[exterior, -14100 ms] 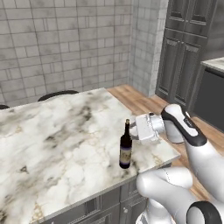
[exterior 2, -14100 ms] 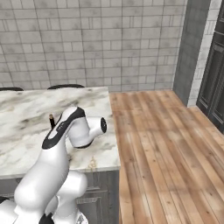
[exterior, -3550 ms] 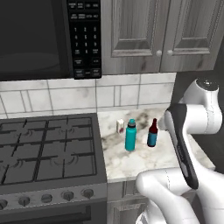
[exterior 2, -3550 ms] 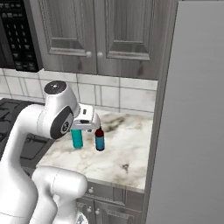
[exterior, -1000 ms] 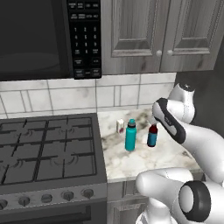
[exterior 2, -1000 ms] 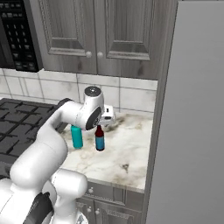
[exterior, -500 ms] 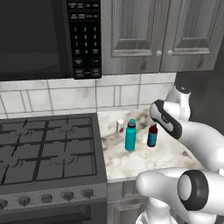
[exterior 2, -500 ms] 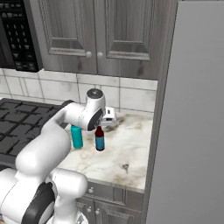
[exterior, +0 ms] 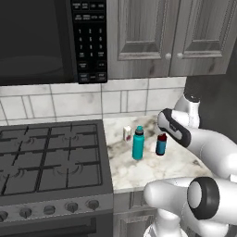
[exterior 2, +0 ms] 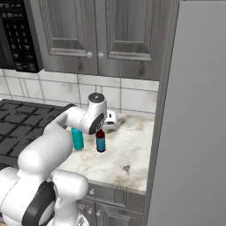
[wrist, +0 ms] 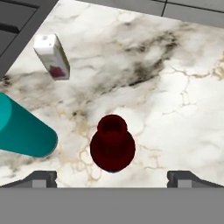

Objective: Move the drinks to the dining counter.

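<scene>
Claw point(wrist: 112, 177) spread wide, lower frame, above small brown-red bottle point(wrist: 112, 148), teal bottle point(wrist: 24, 133) cropped at left, pale carton point(wrist: 52, 57) upper left on marble table point(wrist: 175, 87)

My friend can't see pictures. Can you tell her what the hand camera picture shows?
Looking straight down, a small dark red bottle stands on a white marble worktop, between the open gripper's two finger tips. A teal water bottle stands to its left, and a small pale carton sits farther off.

Kitchen: stove point(exterior: 51, 157), microwave point(exterior: 53, 39), cabinets point(exterior 2: 106, 35)
</scene>
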Robot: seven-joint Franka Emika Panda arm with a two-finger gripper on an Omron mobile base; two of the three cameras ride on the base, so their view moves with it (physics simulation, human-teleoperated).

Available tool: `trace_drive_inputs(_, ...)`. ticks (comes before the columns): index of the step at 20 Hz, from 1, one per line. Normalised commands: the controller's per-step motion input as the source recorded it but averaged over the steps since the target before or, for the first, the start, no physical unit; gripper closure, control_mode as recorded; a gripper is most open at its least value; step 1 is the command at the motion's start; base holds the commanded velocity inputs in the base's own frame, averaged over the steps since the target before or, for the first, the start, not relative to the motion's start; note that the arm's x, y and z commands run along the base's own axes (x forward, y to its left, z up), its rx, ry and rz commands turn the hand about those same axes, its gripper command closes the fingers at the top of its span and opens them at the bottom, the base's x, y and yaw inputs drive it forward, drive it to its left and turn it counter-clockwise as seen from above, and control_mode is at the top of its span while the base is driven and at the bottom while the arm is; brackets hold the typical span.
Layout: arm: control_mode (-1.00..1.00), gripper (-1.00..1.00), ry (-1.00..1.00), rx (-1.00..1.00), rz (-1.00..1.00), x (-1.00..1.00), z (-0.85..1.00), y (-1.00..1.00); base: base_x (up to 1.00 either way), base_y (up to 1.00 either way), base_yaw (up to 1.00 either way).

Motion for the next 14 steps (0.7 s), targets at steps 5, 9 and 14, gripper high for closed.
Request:
trace_drive_inputs(5,-1.00,-1.00,0.00,0.00,0.00,0.07,-0.20,0.00,0.00,0.00,0.00)
trace_drive_inputs(9,-1.00,-1.00,0.00,0.00,0.00,0.12,-0.10,0.00,0.00,0.00,0.00)
trace_drive_inputs(14,-1.00,-1.00,0.00,0.00,0.00,0.24,-0.09,0.00,0.00,0.00,0.00)
